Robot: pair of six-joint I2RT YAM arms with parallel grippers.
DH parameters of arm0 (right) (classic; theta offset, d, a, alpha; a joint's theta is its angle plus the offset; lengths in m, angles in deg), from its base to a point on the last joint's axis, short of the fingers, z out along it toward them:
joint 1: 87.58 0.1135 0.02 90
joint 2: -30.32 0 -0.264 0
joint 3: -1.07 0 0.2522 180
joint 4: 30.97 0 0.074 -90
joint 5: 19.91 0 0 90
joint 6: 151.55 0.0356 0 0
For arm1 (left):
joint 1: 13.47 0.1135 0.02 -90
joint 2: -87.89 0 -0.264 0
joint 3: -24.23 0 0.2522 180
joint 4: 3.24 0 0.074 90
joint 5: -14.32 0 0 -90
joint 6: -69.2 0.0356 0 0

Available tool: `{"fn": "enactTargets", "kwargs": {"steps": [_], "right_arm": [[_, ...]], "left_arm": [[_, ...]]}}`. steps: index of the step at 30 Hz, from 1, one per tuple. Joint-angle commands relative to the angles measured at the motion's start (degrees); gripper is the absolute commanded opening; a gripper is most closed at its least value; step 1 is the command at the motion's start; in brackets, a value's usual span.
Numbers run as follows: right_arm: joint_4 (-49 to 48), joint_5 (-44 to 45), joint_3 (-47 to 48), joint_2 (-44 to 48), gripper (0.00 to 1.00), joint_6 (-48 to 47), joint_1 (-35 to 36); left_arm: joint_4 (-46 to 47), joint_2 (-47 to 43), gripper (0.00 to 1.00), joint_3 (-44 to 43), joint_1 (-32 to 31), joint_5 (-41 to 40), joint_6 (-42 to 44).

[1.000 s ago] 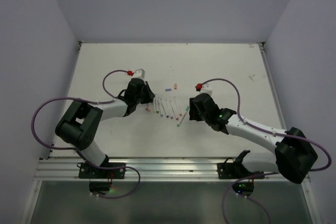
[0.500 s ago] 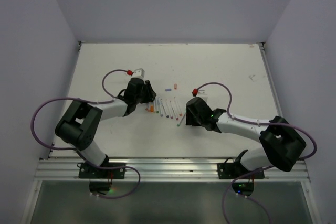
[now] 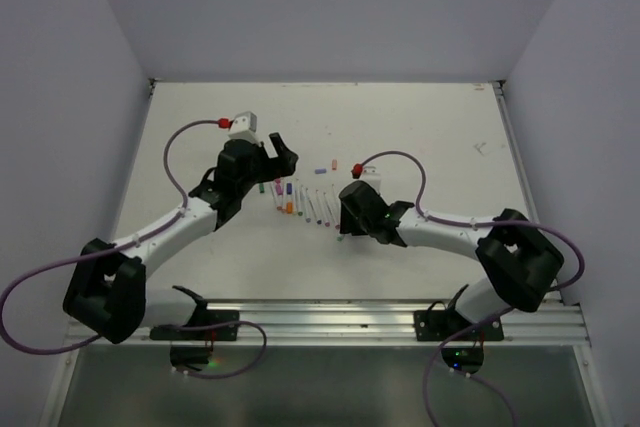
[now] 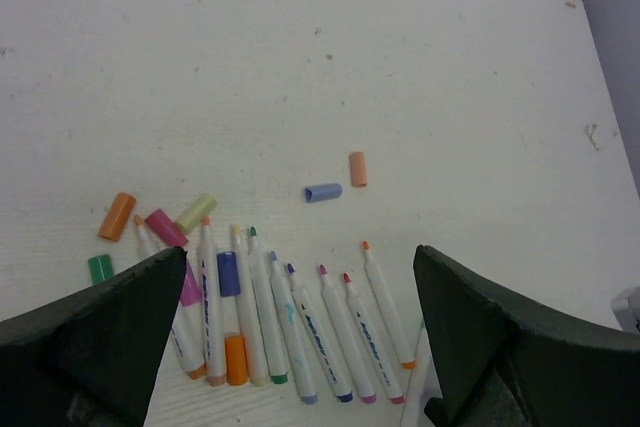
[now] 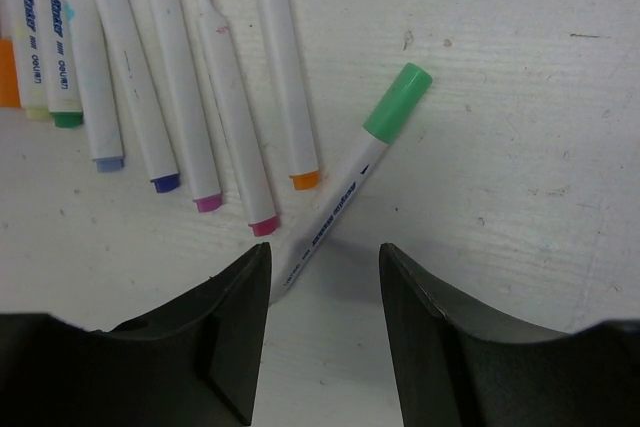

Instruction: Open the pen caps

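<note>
Several uncapped white pens (image 4: 300, 332) lie side by side in a row (image 3: 312, 207). Loose pen caps are scattered around them: orange (image 4: 117, 216), pink (image 4: 166, 228), green (image 4: 100, 269), blue (image 4: 229, 273) and another orange (image 4: 235, 359); a lilac cap (image 4: 323, 192) and an orange cap (image 4: 358, 168) lie farther off. My left gripper (image 4: 300, 277) (image 3: 277, 152) hangs open above the row, holding nothing. One pen (image 5: 335, 197) still wears its green cap (image 5: 397, 100). My right gripper (image 5: 322, 272) (image 3: 345, 219) is open just over this pen's rear end, which lies beside the left finger.
The white table (image 3: 420, 127) is walled on three sides. Two small caps (image 3: 327, 166) lie beyond the row. The arms' cables loop over the table on both sides.
My left gripper went from shut to wide open and drew back up and away from the pen row. My right gripper slid left over the green-capped pen, its opening unchanged.
</note>
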Motion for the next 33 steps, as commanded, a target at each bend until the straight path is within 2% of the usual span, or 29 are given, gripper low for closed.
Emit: {"fn": "enactTargets", "kwargs": {"steps": [1, 10, 15, 22, 28, 33], "right_arm": [[-0.1, 3.0, 2.6, -2.1, 0.51, 1.6, 0.4], [4.0, 5.0, 4.1, -5.3, 0.45, 1.9, 0.5], [6.6, 6.4, 1.3, -1.1, 0.4, 0.4, 0.2], [6.5, 1.3, -3.7, 3.8, 0.36, -3.6, -3.9], [5.3, -1.8, -4.1, 4.8, 0.35, -5.8, -5.1], [5.4, -1.0, -2.0, 7.9, 0.37, -7.0, -5.0]], "left_arm": [[-4.6, -3.8, 1.0, -1.4, 0.3, -1.8, 2.1], [-8.8, -11.1, 1.0, 0.7, 0.3, -0.7, 2.4], [-9.5, -13.3, 1.0, 0.8, 0.3, 0.5, 2.4], [-8.8, -13.8, 1.0, 0.8, 0.2, 2.0, 2.2], [-8.0, -13.1, 1.0, 0.7, 0.2, 3.5, 1.4], [-8.0, -13.2, 1.0, 0.7, 0.2, 3.5, 1.3]]}}
